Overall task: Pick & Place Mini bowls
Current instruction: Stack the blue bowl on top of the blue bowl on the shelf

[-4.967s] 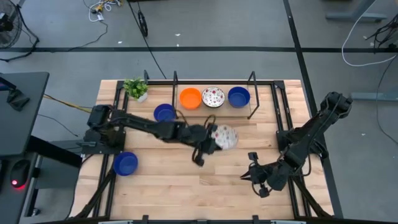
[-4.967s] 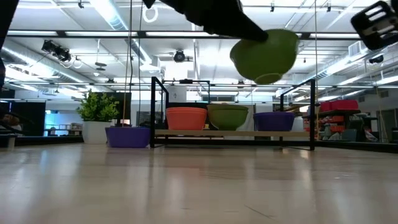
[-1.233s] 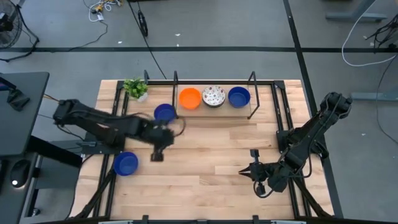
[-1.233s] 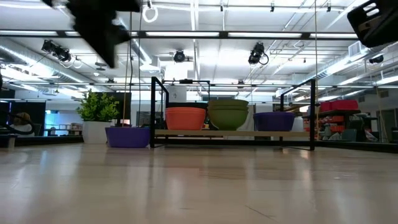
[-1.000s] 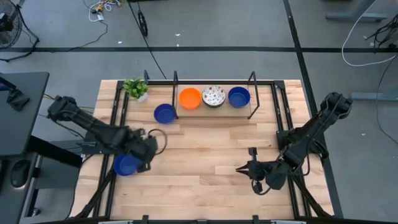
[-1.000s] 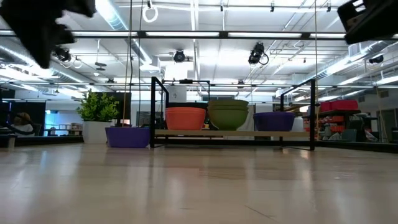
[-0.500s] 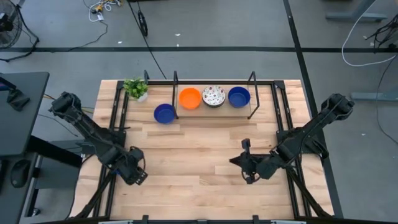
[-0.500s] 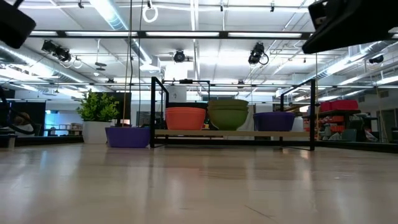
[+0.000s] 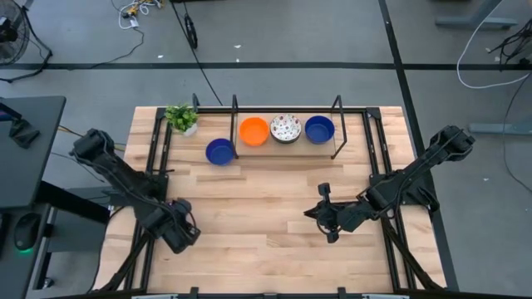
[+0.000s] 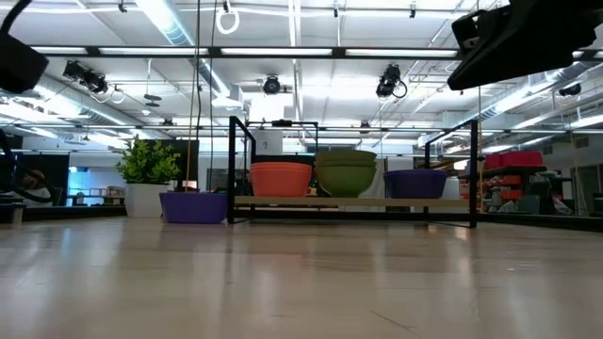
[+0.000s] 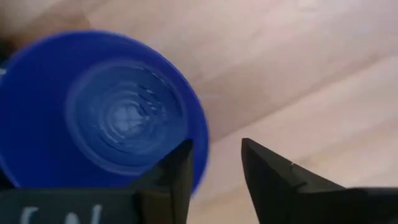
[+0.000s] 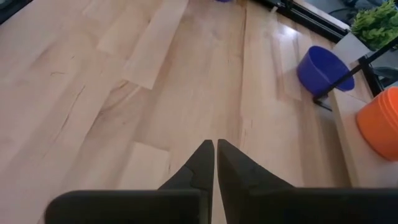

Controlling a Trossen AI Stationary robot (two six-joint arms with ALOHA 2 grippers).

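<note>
Pale wooden tabletop (image 9: 266, 208) carries a solid blue mini bowl (image 11: 102, 109) at its near left edge, hidden in the high view beneath the left tool (image 11: 214, 171), whose fingers stand slightly apart astride the bowl's rim, gripping nothing yet. Right tool (image 12: 216, 163), pinched shut and empty, hovers well away at centre-right.
</note>
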